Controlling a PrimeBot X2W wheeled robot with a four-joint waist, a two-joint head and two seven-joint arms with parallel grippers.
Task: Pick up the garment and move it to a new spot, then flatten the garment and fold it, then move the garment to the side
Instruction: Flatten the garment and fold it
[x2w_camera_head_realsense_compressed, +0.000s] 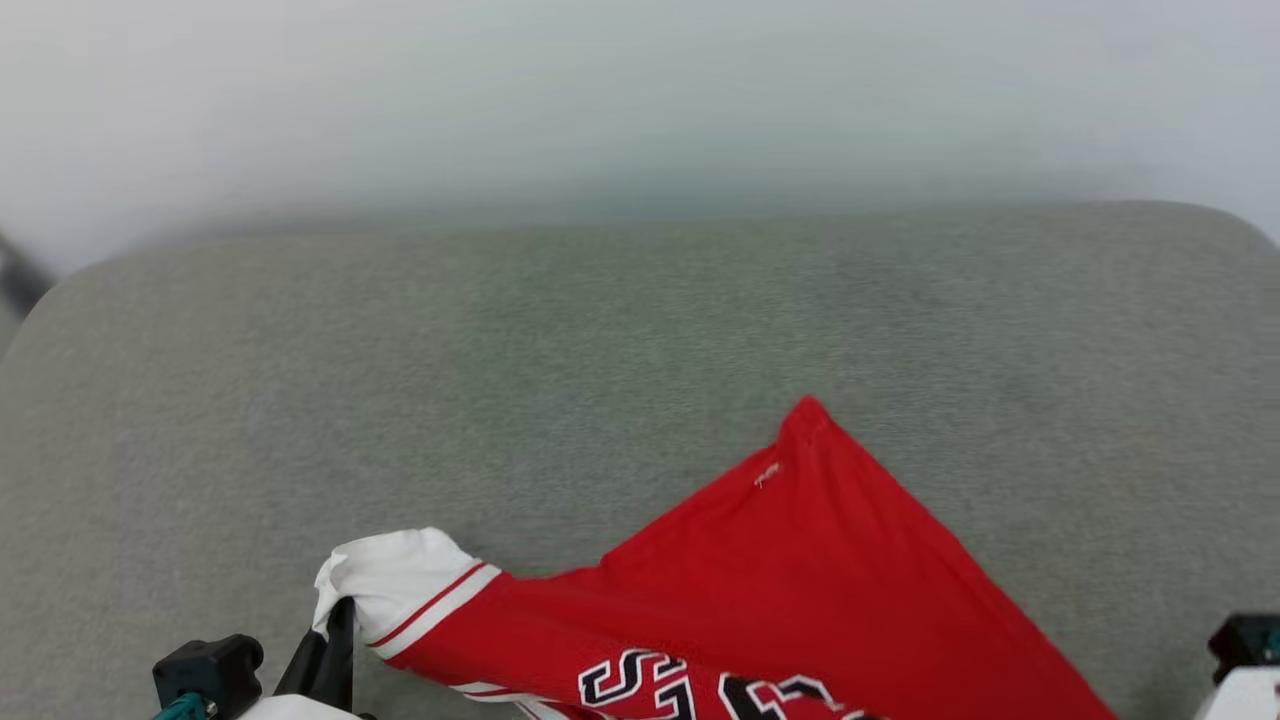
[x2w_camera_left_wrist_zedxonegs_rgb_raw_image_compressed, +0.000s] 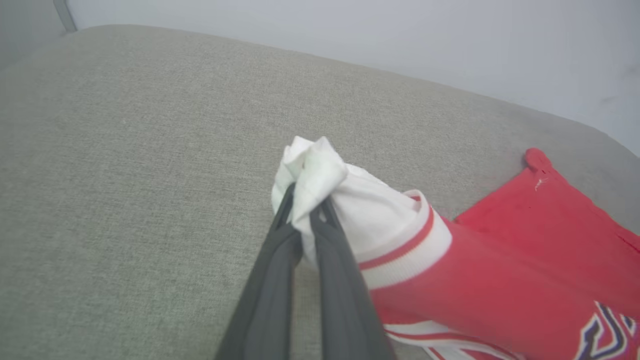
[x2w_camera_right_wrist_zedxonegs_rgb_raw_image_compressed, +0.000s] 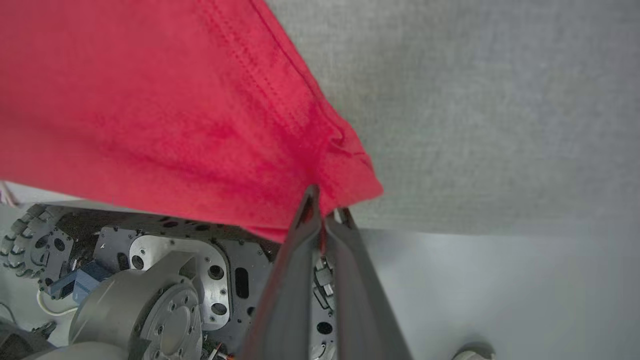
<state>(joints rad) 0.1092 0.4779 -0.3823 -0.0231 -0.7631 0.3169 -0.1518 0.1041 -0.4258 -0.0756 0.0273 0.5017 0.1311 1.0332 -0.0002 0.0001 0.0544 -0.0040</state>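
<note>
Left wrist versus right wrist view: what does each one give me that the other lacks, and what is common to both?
Left wrist view: the left gripper shut on the bunched white sleeve of the garment, plus its striped trim and some lettering. Right wrist view: the right gripper at a red hem corner, with the robot's wheeled base and pale floor below. Shared: the garment's red fabric and the grey fabric surface.

A bare test room for a robot, like a lab.
A big flat table (x2w_camera_head_realsense_compressed: 640, 330) covered in grey cloth has a plain pale wall (x2w_camera_head_realsense_compressed: 640, 100) behind it. Below its edge I see a smooth grey floor (x2w_camera_right_wrist_zedxonegs_rgb_raw_image_compressed: 500, 290) and the robot's metal base (x2w_camera_right_wrist_zedxonegs_rgb_raw_image_compressed: 165, 270) with bolts, wires and a knobby wheel (x2w_camera_right_wrist_zedxonegs_rgb_raw_image_compressed: 25, 245).
</note>
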